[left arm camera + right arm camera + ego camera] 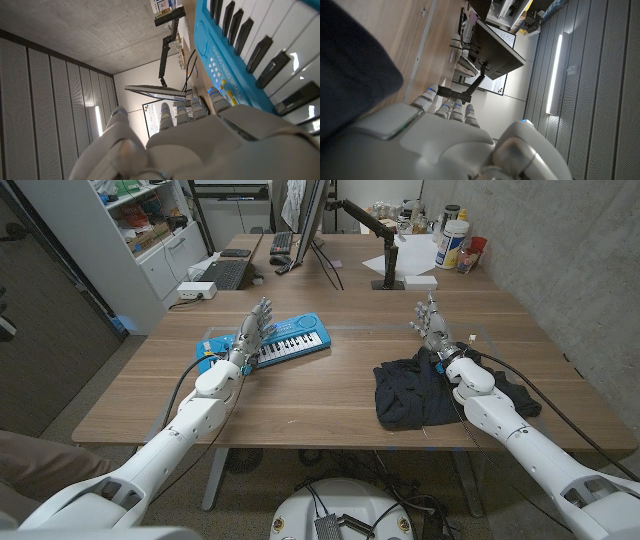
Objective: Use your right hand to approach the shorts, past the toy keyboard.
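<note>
We see the right hand [432, 322] fingers apart, empty, above the dark shorts' [410, 392] far edge | left hand [252, 336] open above the blue toy keyboard [285, 342] | wooden table [330, 295]

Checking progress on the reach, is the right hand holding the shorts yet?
No, in the head view the right hand stands open above the table beyond the shorts, fingers apart with nothing in them.

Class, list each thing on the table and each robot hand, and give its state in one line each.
shorts: crumpled in a heap on the table, not held.
toy keyboard: lying flat on the table, keys up.
right hand: open, fingers apart, just beyond the shorts, holding nothing.
left hand: open, above the toy keyboard, holding nothing.
</note>
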Robot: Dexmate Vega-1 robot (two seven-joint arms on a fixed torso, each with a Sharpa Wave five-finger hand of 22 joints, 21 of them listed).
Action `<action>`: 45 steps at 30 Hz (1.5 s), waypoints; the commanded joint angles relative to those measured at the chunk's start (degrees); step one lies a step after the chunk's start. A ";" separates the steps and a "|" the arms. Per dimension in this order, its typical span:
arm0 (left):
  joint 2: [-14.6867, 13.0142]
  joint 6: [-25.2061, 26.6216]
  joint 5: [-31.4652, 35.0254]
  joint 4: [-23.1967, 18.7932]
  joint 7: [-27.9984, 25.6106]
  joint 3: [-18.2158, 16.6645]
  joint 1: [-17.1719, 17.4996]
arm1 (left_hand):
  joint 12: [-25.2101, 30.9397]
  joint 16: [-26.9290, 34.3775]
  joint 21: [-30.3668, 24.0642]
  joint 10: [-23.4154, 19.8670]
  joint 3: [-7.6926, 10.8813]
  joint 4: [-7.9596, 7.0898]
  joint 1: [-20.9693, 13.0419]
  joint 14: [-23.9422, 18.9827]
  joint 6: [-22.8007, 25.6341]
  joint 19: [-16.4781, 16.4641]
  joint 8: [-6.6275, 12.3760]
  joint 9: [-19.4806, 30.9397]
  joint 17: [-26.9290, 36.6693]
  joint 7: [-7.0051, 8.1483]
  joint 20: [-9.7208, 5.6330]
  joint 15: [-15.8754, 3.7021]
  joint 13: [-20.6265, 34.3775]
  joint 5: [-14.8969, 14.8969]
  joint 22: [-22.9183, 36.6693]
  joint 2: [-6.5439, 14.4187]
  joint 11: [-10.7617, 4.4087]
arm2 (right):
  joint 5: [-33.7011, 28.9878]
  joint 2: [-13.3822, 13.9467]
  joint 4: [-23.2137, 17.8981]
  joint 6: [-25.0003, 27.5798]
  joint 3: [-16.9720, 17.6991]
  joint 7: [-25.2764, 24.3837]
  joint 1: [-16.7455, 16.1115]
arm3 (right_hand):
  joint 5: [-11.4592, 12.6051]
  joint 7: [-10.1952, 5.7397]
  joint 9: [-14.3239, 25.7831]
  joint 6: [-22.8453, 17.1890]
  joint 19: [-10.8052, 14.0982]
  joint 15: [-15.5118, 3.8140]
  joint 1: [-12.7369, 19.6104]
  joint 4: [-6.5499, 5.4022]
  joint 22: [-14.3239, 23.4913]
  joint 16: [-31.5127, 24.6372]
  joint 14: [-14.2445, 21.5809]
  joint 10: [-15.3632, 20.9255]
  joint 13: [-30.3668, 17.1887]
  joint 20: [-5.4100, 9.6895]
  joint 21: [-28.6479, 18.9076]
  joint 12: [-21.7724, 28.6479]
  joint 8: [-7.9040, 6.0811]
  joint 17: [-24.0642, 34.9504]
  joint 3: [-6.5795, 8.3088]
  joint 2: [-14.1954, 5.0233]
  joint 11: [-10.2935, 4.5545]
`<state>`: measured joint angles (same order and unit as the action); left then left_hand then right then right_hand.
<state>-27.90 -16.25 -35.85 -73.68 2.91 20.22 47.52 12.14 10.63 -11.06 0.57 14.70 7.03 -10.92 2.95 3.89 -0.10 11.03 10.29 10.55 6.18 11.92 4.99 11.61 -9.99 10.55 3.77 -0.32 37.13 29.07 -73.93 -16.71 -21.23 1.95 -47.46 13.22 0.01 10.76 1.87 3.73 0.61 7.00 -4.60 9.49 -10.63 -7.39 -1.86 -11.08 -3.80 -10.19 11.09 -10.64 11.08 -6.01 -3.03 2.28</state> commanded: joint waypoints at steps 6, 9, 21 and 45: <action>4.05 1.53 4.74 0.26 3.50 -4.93 0.41 | 0.33 0.27 -0.37 0.36 0.41 0.09 -0.73 0.10 -0.01 -0.02 0.17 0.29 0.23 0.32 0.42 0.47 0.08 -0.40 0.19 0.11 -0.21 | -0.29 0.19 -0.15 -0.16 0.25 0.05 0.17 | 0.37 -0.05 0.11 0.59 0.05 -0.13 0.58 0.04 0.20 -0.50 -0.38 -0.05 -0.15 -0.23 -0.46 0.30 -0.39 0.18 -0.33 0.08 0.59; 4.52 1.51 5.01 0.20 3.91 -5.59 0.66 | 0.30 0.26 -0.38 0.45 0.42 0.10 -0.73 0.14 -0.05 -0.02 0.14 0.28 0.23 0.32 0.42 0.48 0.08 -0.40 0.19 0.10 -0.11 | -0.21 0.20 -0.17 -0.10 0.27 0.15 0.17 | 0.37 -0.05 0.11 0.58 0.01 -0.15 0.60 0.04 0.20 -0.50 -0.42 -0.08 -0.15 -0.28 -0.45 0.29 -0.40 0.18 -0.34 0.07 0.61; 5.57 0.73 6.18 0.63 5.34 -6.86 0.79 | 0.04 0.03 -0.36 1.20 0.35 0.15 -0.68 0.91 -0.25 0.10 0.02 0.27 0.22 0.40 0.44 0.12 0.06 -0.35 0.18 -0.13 -0.25 | -1.12 0.41 -0.43 -0.60 0.13 -0.21 0.24 | 0.35 -0.15 0.11 0.59 -0.12 -0.22 0.65 0.07 0.20 -0.49 -0.56 -0.24 -0.13 -0.23 -0.43 0.25 -0.43 0.15 -0.39 0.08 0.60; 5.22 0.03 7.70 -1.04 4.64 -7.60 1.61 | 0.09 -0.06 0.29 1.25 0.26 0.29 -0.65 1.88 -0.53 2.04 -0.14 0.21 0.14 -0.21 0.43 -0.30 -0.05 -0.33 -0.03 -0.56 0.98 | -5.95 3.55 -4.87 -2.15 0.17 -3.80 -2.59 | 0.32 -0.52 0.09 1.02 -1.04 -0.47 0.75 0.13 0.18 -0.21 -1.72 -0.96 -0.09 -0.34 -0.20 0.05 -0.33 0.13 -0.50 0.05 0.50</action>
<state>-22.39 -15.87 -28.88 -73.57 8.42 12.90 48.57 12.14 10.62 -11.03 1.58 14.69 7.02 -11.13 4.50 3.47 1.43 11.03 10.26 10.53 6.15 12.29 4.68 11.45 -9.98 10.39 3.56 0.73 33.34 31.29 -76.92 -17.98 -21.15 -0.31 -48.70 13.22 -0.32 10.66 2.18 3.09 0.07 6.99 -4.59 9.48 -10.62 -8.54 -2.17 -11.06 -3.99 -10.41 11.08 -10.64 11.06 -6.00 -3.03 2.56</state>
